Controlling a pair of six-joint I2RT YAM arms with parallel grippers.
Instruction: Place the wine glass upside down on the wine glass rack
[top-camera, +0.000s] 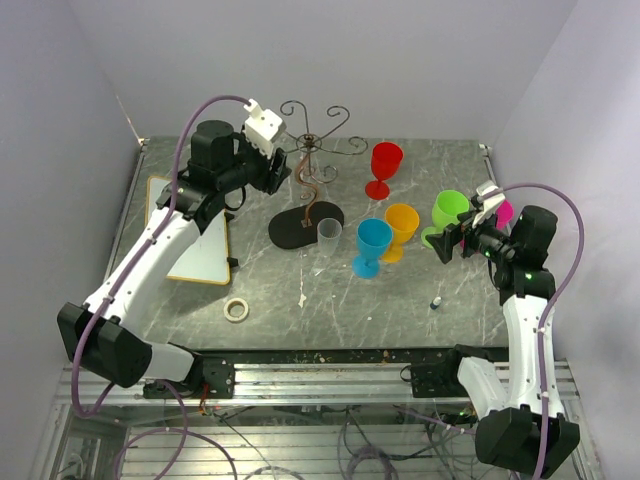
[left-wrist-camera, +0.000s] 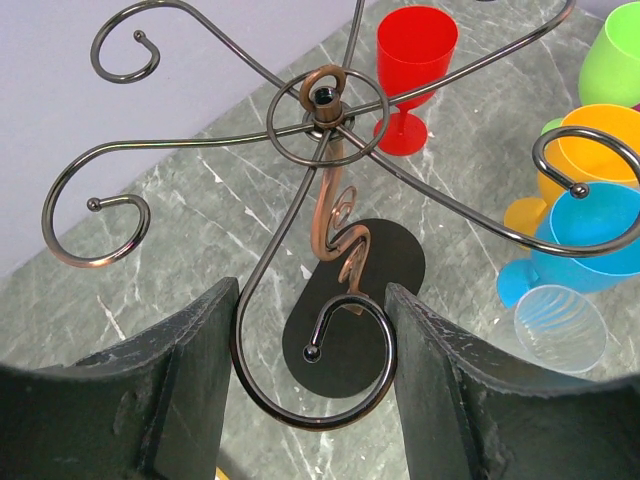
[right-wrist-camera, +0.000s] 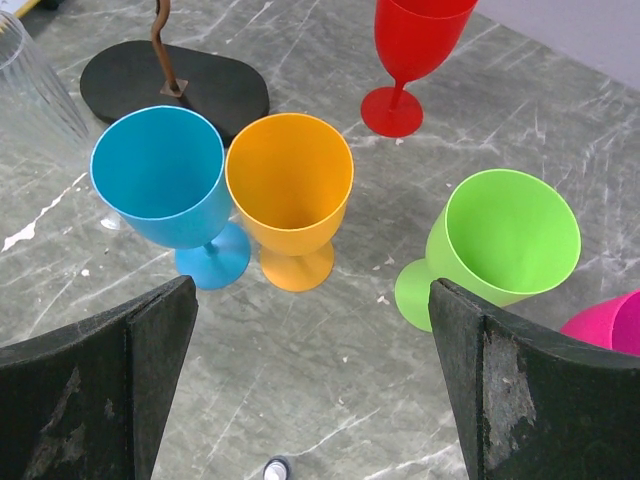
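Top external view, stock listed by size.

- grey marbled tabletop (top-camera: 400, 300), carrying everything below.
- white board (top-camera: 205, 240), flat, under the left arm.
- wine glass rack (top-camera: 298, 226), upright at back centre, with no glass hung on it. The left end effector (left-wrist-camera: 312, 295) straddles one scroll curl. Its fingers are apart and the curl fills the gap; they pinch it.
- Six glasses stand upright right of the rack, none held: red glass (top-camera: 386, 165), green glass (top-camera: 450, 210), orange glass (top-camera: 401, 225), blue glass (top-camera: 372, 242), pink glass (top-camera: 503, 211), and clear glass (top-camera: 329, 236) just beside the rack's base. The right end effector (right-wrist-camera: 312, 288) is spread wide and empty above them.
- tape roll (top-camera: 236, 310).

Hazards, as a judgement: squeezing or pulling the thin curl may bend it or tip the rack onto the clear glass. Reaching among the crowded glasses may topple neighbours.
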